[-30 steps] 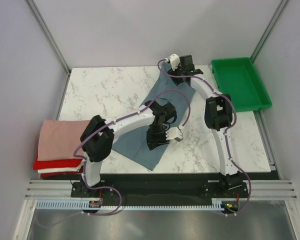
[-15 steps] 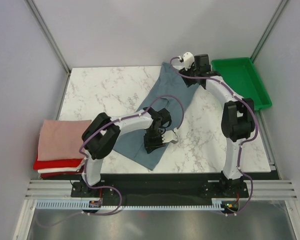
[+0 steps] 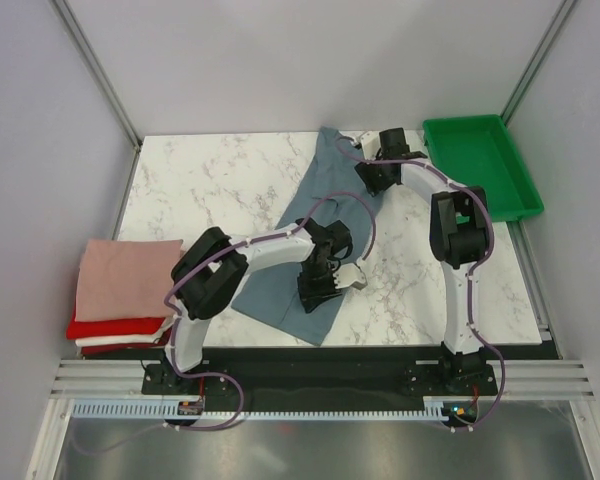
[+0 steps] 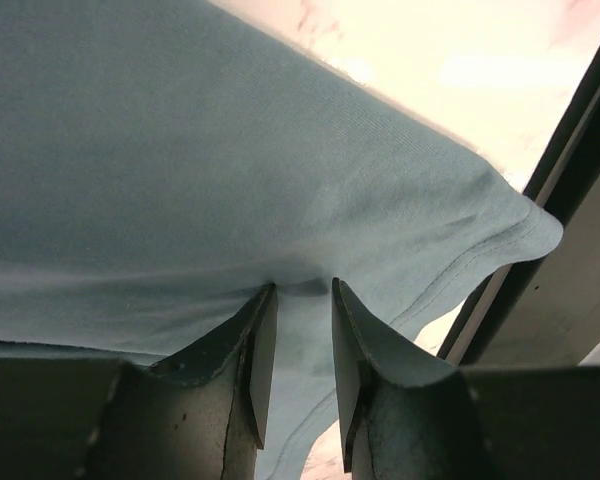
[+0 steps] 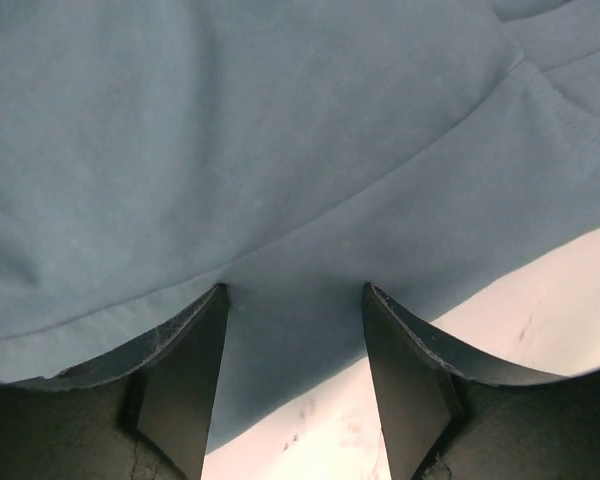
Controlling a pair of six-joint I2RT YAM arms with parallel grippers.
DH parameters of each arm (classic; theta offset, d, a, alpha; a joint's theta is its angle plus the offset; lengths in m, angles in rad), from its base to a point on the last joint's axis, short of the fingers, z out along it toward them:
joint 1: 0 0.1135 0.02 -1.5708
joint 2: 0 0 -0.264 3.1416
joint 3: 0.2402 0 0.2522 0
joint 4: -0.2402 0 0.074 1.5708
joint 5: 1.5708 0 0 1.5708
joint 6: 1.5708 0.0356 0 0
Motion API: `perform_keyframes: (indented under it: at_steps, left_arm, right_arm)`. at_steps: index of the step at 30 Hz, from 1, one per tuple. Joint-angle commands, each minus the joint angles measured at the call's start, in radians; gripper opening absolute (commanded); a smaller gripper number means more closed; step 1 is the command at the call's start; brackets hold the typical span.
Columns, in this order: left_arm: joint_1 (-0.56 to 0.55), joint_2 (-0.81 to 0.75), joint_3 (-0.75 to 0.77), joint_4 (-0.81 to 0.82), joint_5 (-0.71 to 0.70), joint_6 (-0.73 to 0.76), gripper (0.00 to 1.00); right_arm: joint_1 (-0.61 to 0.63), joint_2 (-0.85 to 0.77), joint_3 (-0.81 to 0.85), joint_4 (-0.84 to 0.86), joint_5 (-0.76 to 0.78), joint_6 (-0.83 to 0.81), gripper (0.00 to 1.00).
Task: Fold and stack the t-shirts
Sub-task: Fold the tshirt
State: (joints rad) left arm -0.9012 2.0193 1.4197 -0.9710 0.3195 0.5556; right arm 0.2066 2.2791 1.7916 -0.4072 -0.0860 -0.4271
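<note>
While our left claw (image 4: 303, 291) rests part open on the blue-grey shirt (image 3: 325, 165), our right claw (image 5: 294, 292), near the green tray (image 3: 480, 165), sits released. We should tension evenly.

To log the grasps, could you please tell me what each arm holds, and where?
The left fingers rest part open on the blue-grey t-shirt near its hemmed edge; right fingers straddle its far end, grip cannot be told.

A green plastic tray (image 3: 480, 165) sits at the far right corner of the white marble counter (image 3: 210, 185). Pale grey walls (image 3: 280, 60) enclose the counter on three sides, and metal rails (image 3: 310, 372) run along its near edge
</note>
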Motion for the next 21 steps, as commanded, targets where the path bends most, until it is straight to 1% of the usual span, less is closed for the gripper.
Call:
perform_keyframes:
  at_steps: [1, 7, 18, 21]
  left_arm:
    - [-0.056, 0.091, 0.030, 0.089, 0.059, -0.048, 0.36]
    - [-0.117, 0.159, 0.120, 0.077, 0.090, -0.083, 0.36]
    - [-0.128, 0.197, 0.222, 0.072, 0.113, -0.117, 0.38]
    - [-0.128, 0.203, 0.240, 0.069, 0.121, -0.120, 0.37]
  right_arm:
    - [0.002, 0.069, 0.093, -0.038, -0.021, -0.001, 0.65]
    - [0.014, 0.167, 0.212, -0.071, -0.047, 0.017, 0.65]
    - [0.060, 0.293, 0.371, -0.071, -0.107, 0.045, 0.65]
    - [0.070, 0.319, 0.408, -0.068, -0.084, 0.024, 0.66]
